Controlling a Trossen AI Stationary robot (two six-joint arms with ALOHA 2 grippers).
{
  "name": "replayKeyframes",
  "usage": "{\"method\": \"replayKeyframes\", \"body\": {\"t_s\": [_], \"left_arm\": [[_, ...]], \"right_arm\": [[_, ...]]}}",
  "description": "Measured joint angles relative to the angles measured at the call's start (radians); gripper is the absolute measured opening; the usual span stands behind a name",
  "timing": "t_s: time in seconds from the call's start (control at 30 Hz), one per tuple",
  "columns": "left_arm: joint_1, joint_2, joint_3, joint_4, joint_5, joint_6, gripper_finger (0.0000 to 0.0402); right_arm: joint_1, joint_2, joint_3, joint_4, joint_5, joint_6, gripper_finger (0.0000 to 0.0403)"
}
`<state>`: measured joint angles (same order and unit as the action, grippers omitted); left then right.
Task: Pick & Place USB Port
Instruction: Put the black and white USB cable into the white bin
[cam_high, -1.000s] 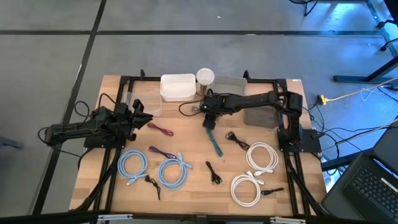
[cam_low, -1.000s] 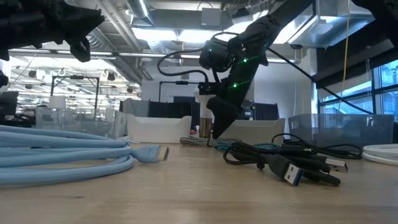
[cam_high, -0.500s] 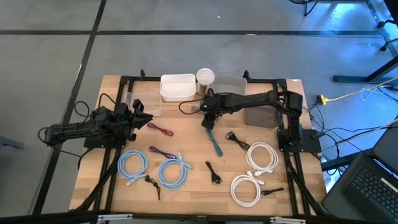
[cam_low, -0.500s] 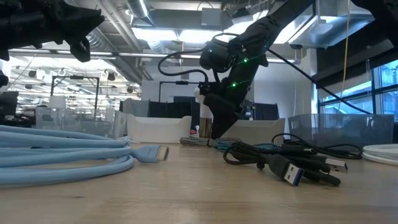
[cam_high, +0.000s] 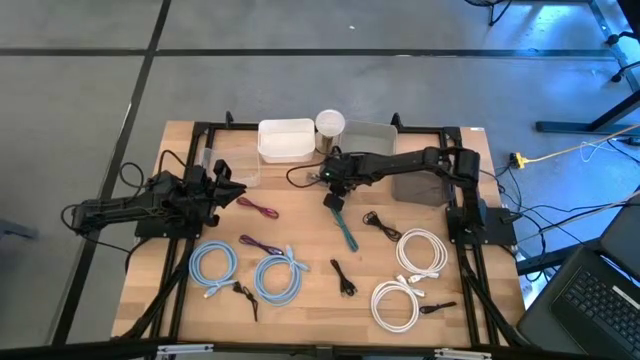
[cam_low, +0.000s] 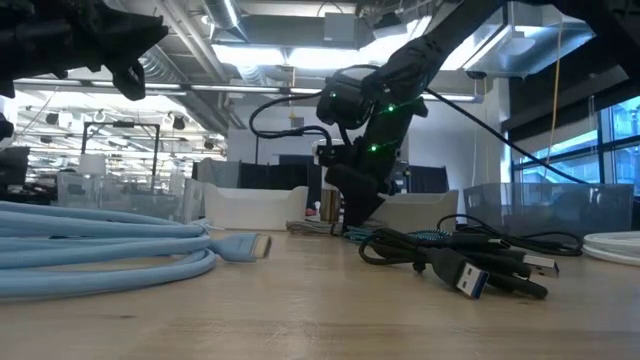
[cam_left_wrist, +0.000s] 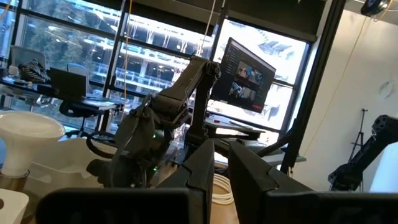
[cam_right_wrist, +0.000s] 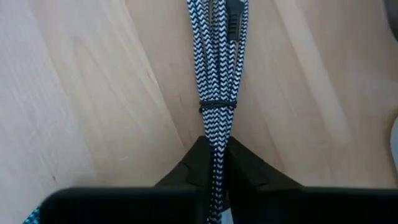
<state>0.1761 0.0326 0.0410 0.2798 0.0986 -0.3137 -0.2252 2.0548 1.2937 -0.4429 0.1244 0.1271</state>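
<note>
Two grippers: right one at work, left one waiting.
Right gripper (cam_high: 335, 201): upper centre of the high view, fingers (cam_right_wrist: 198, 163) pinched on the braided cable (cam_right_wrist: 217, 81).
Braided cable: bundled, lying on the table (cam_high: 300, 225) below the white bin (cam_high: 285, 139).
Left gripper (cam_high: 224, 182): left of the frame, fingers nearly together, holding nothing.

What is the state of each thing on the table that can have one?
Right pincer: shut on the bundled black-and-white braided cable, near the table's middle.
Left pincer: shut, holding nothing, waiting over the left edge.
White rectangular plastic bin: open, looks empty.
Two light-blue round cable coils: lying flat on the table.
</note>
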Motion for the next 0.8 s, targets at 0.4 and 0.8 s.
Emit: {"method": "replayKeyframes", "body": {"t_s": [0.4, 0.8], "left_arm": [[0.0, 0.0, 0.0, -0.017, 0.0, 0.011, 0.0038], [0.0, 0.002, 0.001, -0.053, -0.018, 0.089, 0.0051]], "right_arm": [[0.069, -0.209, -0.007, -0.149, 0.013, 0.026, 0.0026], [0.237, -0.379, -0.005, 0.2, -0.067, -0.083, 0.0026]]}}
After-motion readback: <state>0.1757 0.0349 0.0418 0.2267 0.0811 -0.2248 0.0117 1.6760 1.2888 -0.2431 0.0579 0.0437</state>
